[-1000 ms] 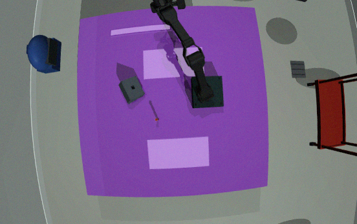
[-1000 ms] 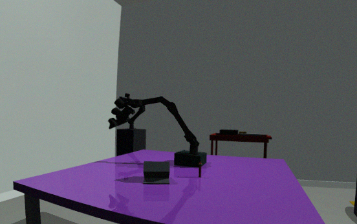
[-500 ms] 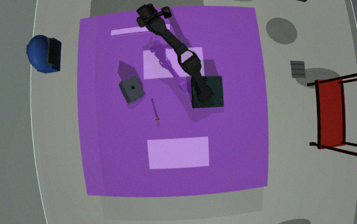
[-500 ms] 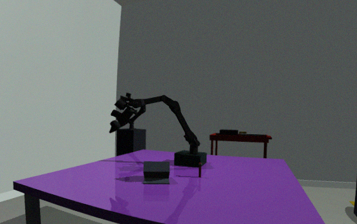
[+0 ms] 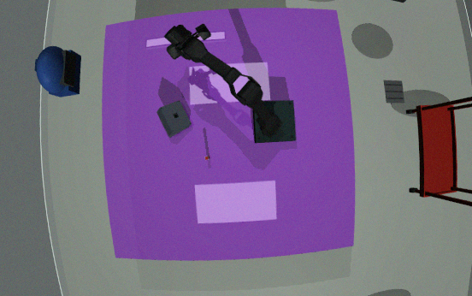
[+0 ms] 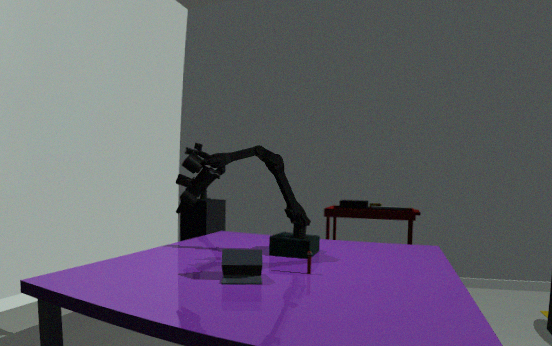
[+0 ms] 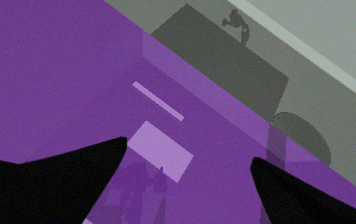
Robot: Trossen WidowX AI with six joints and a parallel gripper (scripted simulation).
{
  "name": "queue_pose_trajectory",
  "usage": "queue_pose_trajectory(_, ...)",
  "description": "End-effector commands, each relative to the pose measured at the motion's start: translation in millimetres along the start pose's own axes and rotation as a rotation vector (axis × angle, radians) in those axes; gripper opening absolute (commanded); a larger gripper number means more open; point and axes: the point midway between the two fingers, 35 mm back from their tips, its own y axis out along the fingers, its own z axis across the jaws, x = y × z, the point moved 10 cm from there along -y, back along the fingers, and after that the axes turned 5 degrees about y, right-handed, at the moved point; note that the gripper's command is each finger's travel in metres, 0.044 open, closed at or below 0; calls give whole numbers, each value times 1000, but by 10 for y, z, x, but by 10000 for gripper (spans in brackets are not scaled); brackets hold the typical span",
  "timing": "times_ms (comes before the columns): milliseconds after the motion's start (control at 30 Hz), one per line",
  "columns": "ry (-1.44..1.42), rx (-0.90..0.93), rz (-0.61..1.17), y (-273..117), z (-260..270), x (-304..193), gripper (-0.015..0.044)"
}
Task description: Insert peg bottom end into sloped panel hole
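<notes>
One small peg (image 5: 207, 157) stands on the purple counter (image 5: 299, 192), right of the sloped panel (image 5: 174, 118); the pincer (image 6: 186, 186) hangs wide and holds nothing, well apart from both.

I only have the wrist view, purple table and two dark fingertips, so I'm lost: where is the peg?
Observer: The peg stands on the table, out in front of the arm's base, untouched.
Operator: And the panel?
Observer: The sloped panel sits near the peg, hole facing up.
Operator: Where's my gripper?
Observer: The gripper is open and empty, high above the table's far edge, away from both.
</notes>
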Motion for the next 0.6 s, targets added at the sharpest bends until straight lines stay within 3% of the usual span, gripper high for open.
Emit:
queue_pose_trajectory(0, -41, 43, 23, -75, 177, -115, 440)
queue_pose_trajectory(567, -252, 206, 111, -481, 893, -691, 440)
